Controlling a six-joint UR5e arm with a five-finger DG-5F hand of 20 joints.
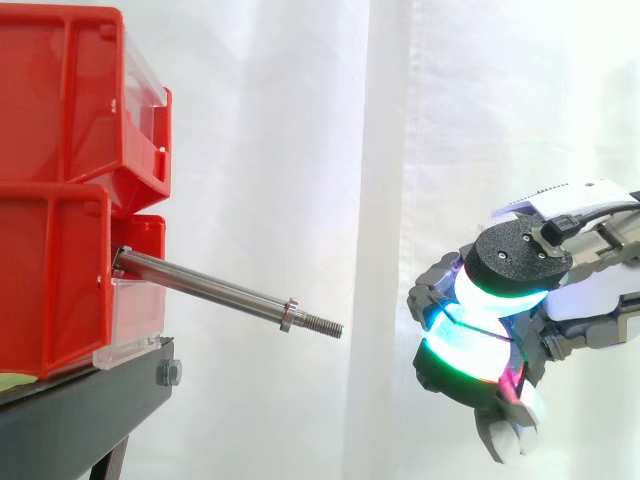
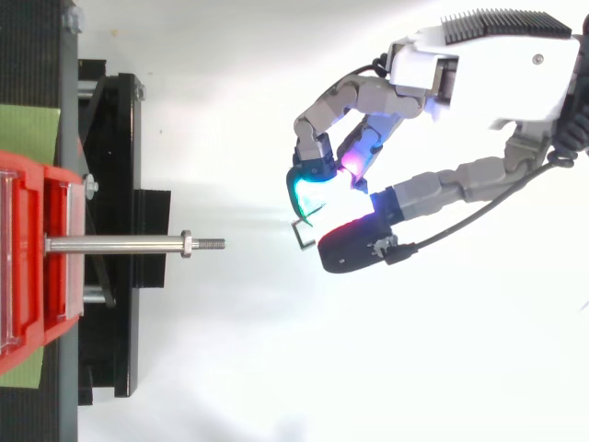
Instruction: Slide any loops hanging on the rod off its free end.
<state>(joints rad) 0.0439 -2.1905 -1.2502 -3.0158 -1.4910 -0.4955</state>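
A white curtain (image 1: 300,150) backs the whole scene. At the left, two red bins (image 1: 60,200) are stacked one on the other on a black stand (image 1: 80,410), and the top view shows a green sheet (image 2: 28,133) lying under them.

The robot hand (image 2: 460,64) reaches in from the right, well apart from the bins and with open air between it and the stand. Its fingers are curled inward and drawn together against the thumb. The pads (image 2: 308,180) glow cyan, green and magenta where they meet, and a black-backed pad (image 2: 354,247) closes in from the other side.

A steel rod (image 1: 210,285) juts from the front of the lower bin toward the hand. In the side view it tilts slightly downward as it runs right. A small nut (image 1: 288,315) sits near its far end, just short of the threaded tip (image 1: 320,324). From the bin's wall to that tip the shaft shows plain metal.

The loop (image 2: 300,235) appears in the top view as a small, thin shape of wire, just outside the pinch of the curled fingertips and the thumb pad. A greenish strand runs up into the pinch. It hangs just clear of the pads on the side facing the rod. It is off the rod, to the right of the free end and roughly in line with it, with a clear gap between the two. It is too small for its make to be told.
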